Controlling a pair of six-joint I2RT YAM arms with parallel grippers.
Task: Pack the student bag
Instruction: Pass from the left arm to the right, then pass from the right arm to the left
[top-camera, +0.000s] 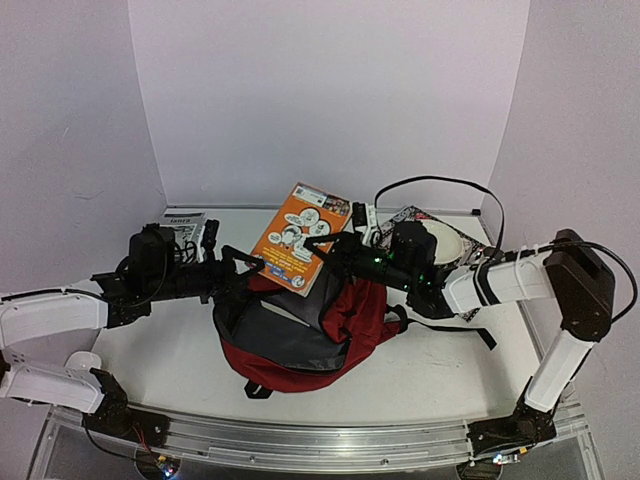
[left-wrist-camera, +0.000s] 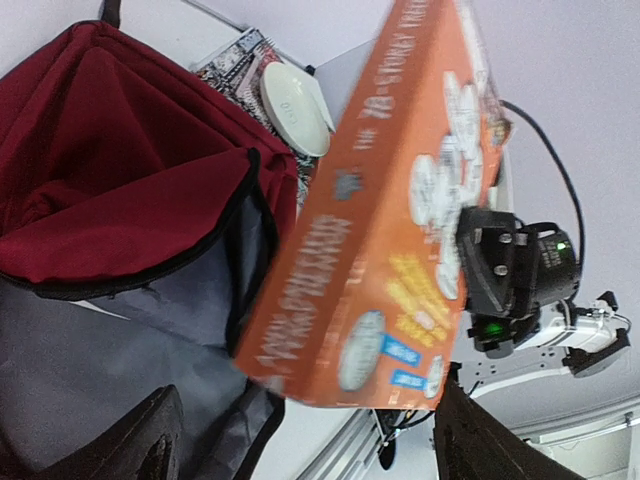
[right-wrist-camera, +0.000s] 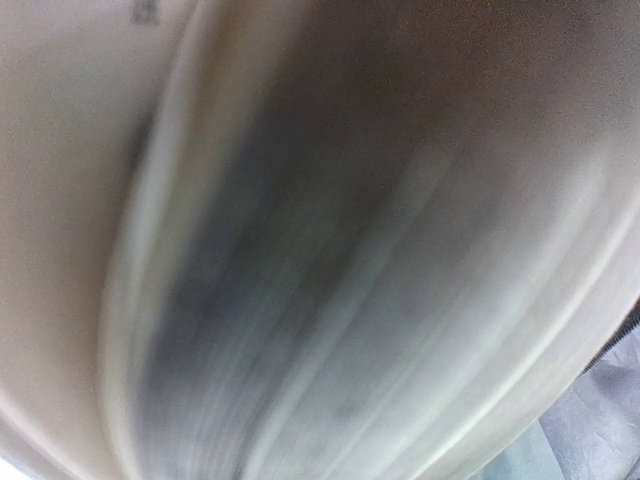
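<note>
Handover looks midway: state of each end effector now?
Left end effector: open.
Right end effector: closed on the orange book.

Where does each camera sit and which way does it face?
Top external: above, behind the arms, looking down on student bag and orange book; both arms show.
Left wrist: on the left arm, facing across the bag at the book and right hand; own fingers at bottom.
Right wrist: only a close pale blur; no fingers discernible.
Shared: first two both show bag, book, right hand.
</note>
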